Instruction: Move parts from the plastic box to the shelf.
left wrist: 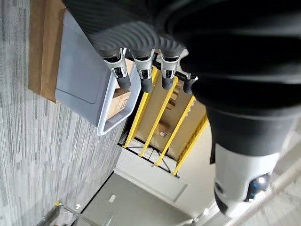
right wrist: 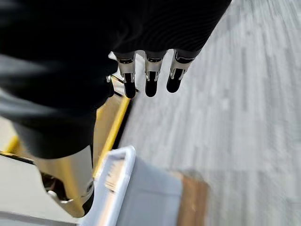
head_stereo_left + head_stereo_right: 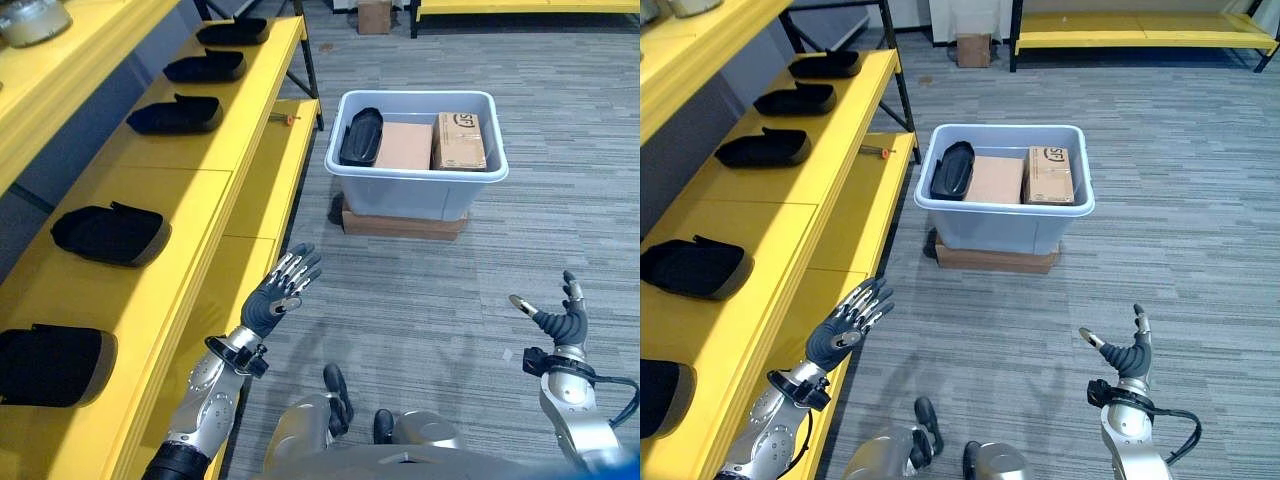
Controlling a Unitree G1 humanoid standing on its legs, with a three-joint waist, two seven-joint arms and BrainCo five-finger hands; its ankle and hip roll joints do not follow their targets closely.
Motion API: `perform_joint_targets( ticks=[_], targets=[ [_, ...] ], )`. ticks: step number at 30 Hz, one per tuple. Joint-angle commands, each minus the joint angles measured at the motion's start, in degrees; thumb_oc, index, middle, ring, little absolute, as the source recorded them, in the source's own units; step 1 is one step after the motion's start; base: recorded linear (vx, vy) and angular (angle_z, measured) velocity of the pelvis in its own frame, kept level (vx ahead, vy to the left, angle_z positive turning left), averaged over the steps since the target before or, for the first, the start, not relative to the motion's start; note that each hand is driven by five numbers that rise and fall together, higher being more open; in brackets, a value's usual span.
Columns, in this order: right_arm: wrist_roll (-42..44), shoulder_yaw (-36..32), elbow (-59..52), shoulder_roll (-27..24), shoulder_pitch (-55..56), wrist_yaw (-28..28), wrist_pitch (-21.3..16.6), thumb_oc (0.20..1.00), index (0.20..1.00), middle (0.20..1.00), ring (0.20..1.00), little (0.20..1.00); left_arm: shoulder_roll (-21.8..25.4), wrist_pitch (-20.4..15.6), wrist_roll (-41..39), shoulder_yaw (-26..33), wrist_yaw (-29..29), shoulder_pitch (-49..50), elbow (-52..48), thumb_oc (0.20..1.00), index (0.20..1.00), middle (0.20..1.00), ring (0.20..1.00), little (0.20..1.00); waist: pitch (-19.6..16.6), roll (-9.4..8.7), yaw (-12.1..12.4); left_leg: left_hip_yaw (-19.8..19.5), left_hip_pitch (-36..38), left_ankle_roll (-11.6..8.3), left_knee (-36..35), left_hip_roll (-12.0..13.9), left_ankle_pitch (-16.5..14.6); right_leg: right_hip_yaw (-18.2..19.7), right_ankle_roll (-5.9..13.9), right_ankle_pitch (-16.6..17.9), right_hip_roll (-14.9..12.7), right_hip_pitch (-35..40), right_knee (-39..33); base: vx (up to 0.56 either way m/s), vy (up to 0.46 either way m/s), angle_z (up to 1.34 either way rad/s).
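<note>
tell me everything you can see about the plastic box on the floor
The plastic box is pale blue-grey, rectangular, with a thick rolled rim and walls tapering downward. It sits upright and lidless on a flat brown cardboard slab on the grey carpet, right of the yellow shelf. Inside, a black part leans at the shelf-side end, a plain brown carton sits mid-box, and a printed brown carton stands beside it. Neither hand touches it.

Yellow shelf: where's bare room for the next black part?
On the yellow shelf, bare patches lie between the third black part and the fourth, and along the front edge. The two nearest parts sit closer together. The lower shelf holds one small item.
</note>
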Motion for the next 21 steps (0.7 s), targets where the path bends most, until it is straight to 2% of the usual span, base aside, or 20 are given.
perform_joint_targets(
  ticks=[1, 2, 3, 7, 10, 11, 12, 13, 14, 15, 16, 18, 19, 20, 21],
  targets=[
    [2.6, -1.6, -4.0, -1.4, -1.4, 1.9, -2.3, 1.0, 1.0, 1.0, 1.0, 1.0, 1.1, -3.6, 2.7, 0.9, 0.4, -1.8, -3.0, 1.0, 1.0, 1.0, 1.0, 1.0, -1.2, -0.2, 0.7, 2.1, 7.4, -1.78, -2.2, 0.8, -0.6, -2.2, 4.8, 2.0, -2.7, -5.0, 3.8, 0.22, 0.181, -0.49],
    [2.5, -1.2, -4.4, -1.1, -1.4, 2.6, -2.5, 1.0, 1.0, 1.0, 1.0, 1.0, 1.3, -3.5, 2.6, 0.9, -1.7, -1.8, -2.6, 1.0, 1.0, 1.0, 1.0, 1.0, -1.8, -0.16, 0.6, 2.2, 8.7, -1.43, -3.5, 0.4, -0.8, -2.3, 5.04, 2.0, -2.5, -5.1, 3.6, 0.2, 0.188, -0.43],
    [2.9, -0.1, -5.0, -0.9, -2.1, 3.1, -1.5, 1.0, 1.0, 1.0, 1.0, 1.0, 1.8, -6.0, 2.5, 0.7, -1.4, -1.8, -2.8, 1.0, 1.0, 1.0, 1.0, 1.0, -2.6, -0.2, 0.8, 2.5, 10.6, -1.13, -5.3, -0.1, -1.0, -2.8, 5.54, 2.3, -2.3, -5.7, 4.0, 0.13, 0.154, -0.47],
    [3.6, 1.9, -5.5, -0.5, -3.4, 4.1, -0.8, 1.0, 1.0, 1.0, 1.0, 1.0, 2.0, -5.4, 3.3, 0.9, 0.9, -2.5, -1.9, 1.0, 1.0, 1.0, 1.0, 1.0, -2.8, -0.24, 1.3, 3.4, 11.8, -0.39, -5.9, -0.2, -1.8, -4.0, 6.32, 2.8, -2.6, -7.4, 7.9, 0.05, 0.114, -0.14],
    [3.2, 3.6, -6.5, 0.2, -4.8, 4.7, -0.4, 1.0, 1.0, 1.0, 1.0, 1.0, 2.2, -6.6, 2.4, 0.6, 2.5, -2.9, -0.9, 1.0, 1.0, 1.0, 1.0, 1.0, -2.7, -0.59, 1.8, 3.9, 12.9, 0.49, -6.0, -0.4, -2.8, -5.4, 7.22, 2.8, -3.2, -9.2, 14.0, 0.01, 0.15, -0.08],
    [3.5, 5.0, -6.7, 0.6, -6.1, 4.7, 0.4, 1.0, 1.0, 1.0, 1.0, 1.0, 1.7, -6.9, 2.5, 0.8, 7.6, -3.3, -0.3, 1.0, 1.0, 1.0, 1.0, 1.0, -2.4, -0.64, 2.6, 4.3, 14.0, 1.37, -6.7, -0.3, -3.0, -7.2, 9.0, 4.6, -4.6, -11.9, 22.9, 0.01, 0.135, -0.23],
    [3.6, 5.5, -6.6, 0.8, -6.6, 4.3, 0.7, 1.0, 1.0, 1.0, 1.0, 1.0, 1.6, -6.6, 3.0, 0.9, 8.7, -3.6, 0.1, 1.0, 1.0, 1.0, 1.0, 1.0, -2.2, -0.53, 3.1, 4.5, 14.2, 1.9, -6.6, 0.0, -3.3, -8.7, 9.59, 5.0, -5.8, -12.5, 27.2, 0.01, 0.117, -0.31],
    [3.1, 6.5, -6.4, 1.5, -7.8, 3.5, 0.8, 1.0, 1.0, 1.0, 1.0, 1.0, 1.0, -5.7, 3.8, 0.6, 9.5, -4.2, 1.2, 1.0, 1.0, 1.0, 1.0, 1.0, -1.8, -0.44, 4.0, 5.3, 14.5, 2.91, -6.1, 0.4, -3.9, -10.9, 11.2, 6.7, -8.7, -15.4, 36.6, 0.04, 0.012, -0.38],
    [2.8, 7.3, -5.8, 2.2, -8.9, 2.7, 0.7, 1.0, 1.0, 1.0, 1.0, 1.0, 0.4, -4.6, 3.7, -0.1, 9.6, -4.5, 1.8, 1.0, 1.0, 1.0, 1.0, 1.0, -1.4, -0.5, 4.6, 5.5, 14.9, 3.34, -5.8, 0.8, -4.3, -11.6, 11.53, 7.5, -10.6, -17.0, 39.5, 0.06, -0.016, -0.27],
    [2.7, 7.8, -5.5, 2.7, -9.6, 2.2, 0.9, 1.0, 1.0, 1.0, 1.0, 1.0, 0.0, -4.3, 4.3, -0.7, 9.9, -4.5, 1.9, 1.0, 1.0, 1.0, 1.0, 1.0, -1.0, -0.68, 4.9, 5.2, 15.3, 3.78, -5.7, 0.6, -4.9, -12.0, 12.21, 9.8, -12.1, -18.3, 39.8, 0.09, -0.077, -0.34],
    [2.9, 8.0, -5.1, 3.0, -10.1, 1.9, 1.0, 1.0, 1.0, 1.0, 1.0, 1.0, -0.3, -4.5, 5.5, -1.4, 10.4, -4.2, 1.8, 1.0, 1.0, 1.0, 1.0, 1.0, -0.7, -0.72, 5.1, 5.2, 16.2, 3.58, -6.0, 0.8, -4.9, -12.5, 12.15, 10.9, -13.6, -18.5, 37.7, 0.13, -0.126, -0.32],
    [3.9, 8.2, -3.9, 3.1, -11.1, 2.3, 0.9, 1.0, 1.0, 1.0, 1.0, 1.0, -0.5, -7.1, 8.0, -2.9, 13.8, -4.1, 2.0, 1.0, 1.0, 1.0, 1.0, 1.0, -0.2, -1.07, 5.1, 5.2, 17.7, 2.63, -6.3, 1.4, -5.4, -13.4, 12.01, 12.8, -14.7, -17.4, 27.0, 0.17, -0.252, 0.07],
    [4.0, 8.6, -3.6, 3.1, -11.6, 2.9, 1.4, 1.0, 1.0, 1.0, 1.0, 1.0, -0.6, -6.4, 7.3, -3.3, 15.0, -4.9, 1.8, 1.0, 1.0, 1.0, 1.0, 1.0, 0.2, -2.0, 4.5, 4.3, 18.6, 2.03, -6.5, 0.9, -6.4, -12.7, 12.63, 15.5, -15.1, -17.2, 14.3, 0.21, -0.359, 0.32],
    [4.2, 8.6, -3.4, 3.1, -11.9, 3.2, 1.7, 1.0, 1.0, 1.0, 1.0, 1.0, -0.7, -6.0, 6.5, -3.6, 15.4, -5.5, 1.4, 1.0, 1.0, 1.0, 1.0, 1.0, 0.5, -2.44, 4.0, 3.1, 19.4, 1.85, -6.8, 0.6, -7.3, -10.7, 13.71, 19.2, -15.6, -18.3, 8.0, 0.23, -0.395, 0.22],
    [3.9, 8.4, -3.2, 3.3, -12.0, 4.1, 1.9, 1.0, 1.0, 1.0, 1.0, 1.0, -0.7, -5.8, 6.0, -3.9, 15.6, -5.9, 1.2, 1.0, 1.0, 1.0, 1.0, 1.0, 0.8, -2.54, 3.6, 1.8, 19.8, 1.68, -6.9, 0.7, -8.0, -8.3, 14.46, 21.7, -16.2, -20.5, 5.6, 0.18, -0.271, 0.12]
  ],
)
